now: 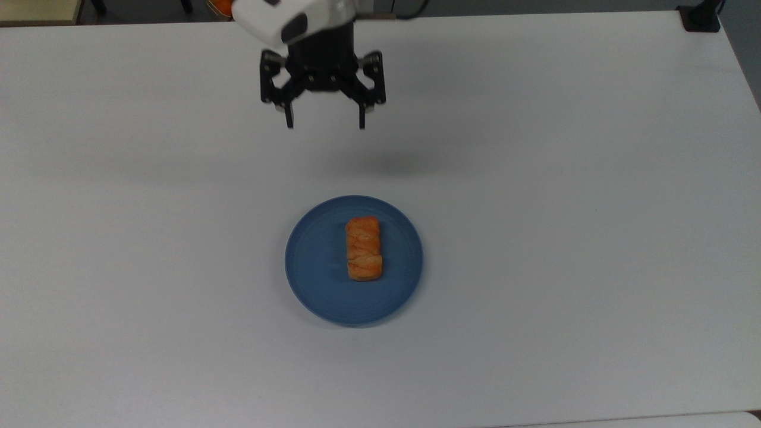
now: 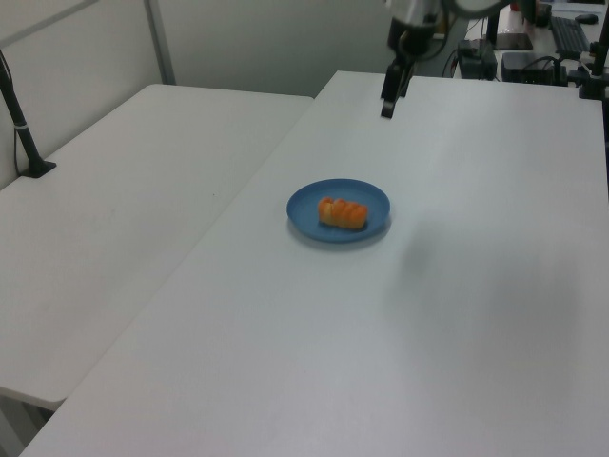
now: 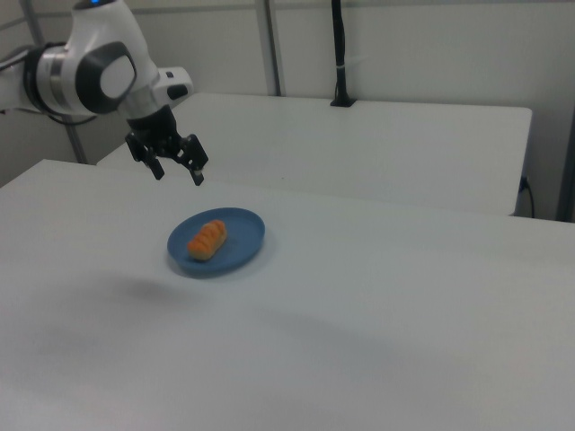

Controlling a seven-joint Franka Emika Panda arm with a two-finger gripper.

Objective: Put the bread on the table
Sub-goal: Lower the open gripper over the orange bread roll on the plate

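The bread (image 1: 364,248), a small golden-orange roll with pale slashes, lies in the middle of a round blue plate (image 1: 315,261) on the white table (image 1: 565,208). The same bread (image 2: 342,213) (image 3: 207,240) rests flat on the plate (image 2: 306,204) (image 3: 244,236) in the left and right views. My gripper (image 1: 325,125) hangs open in the air above the table, well beyond the plate toward the top view's upper edge, with nothing between its fingers. It also appears open in the right view (image 3: 178,174) and edge-on in the left view (image 2: 385,112).
A second white table (image 2: 114,219) (image 3: 377,144) adjoins mine. A black pole on a clamp (image 2: 24,133) (image 3: 340,54) stands on it. A black clamp (image 1: 701,18) sits at my table's corner. Bare white surface surrounds the plate on all sides.
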